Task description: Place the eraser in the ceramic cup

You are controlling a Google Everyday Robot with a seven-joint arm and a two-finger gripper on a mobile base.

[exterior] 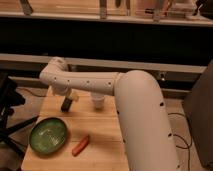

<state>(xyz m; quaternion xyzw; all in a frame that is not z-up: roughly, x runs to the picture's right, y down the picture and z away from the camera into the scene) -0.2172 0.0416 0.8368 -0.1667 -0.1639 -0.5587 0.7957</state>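
Tool wide over table, beside ceramic cup; green bowl, orange stick nearby

Bulky white dark-dotted arm, pincer under its far end

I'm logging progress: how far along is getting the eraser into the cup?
Done: nothing visible yet; the cup stands apart from the gripper. In hand: the open gripper hangs low over the table, left of the cup; the eraser cannot be told apart from it. Left: grasp, carry, drop in.
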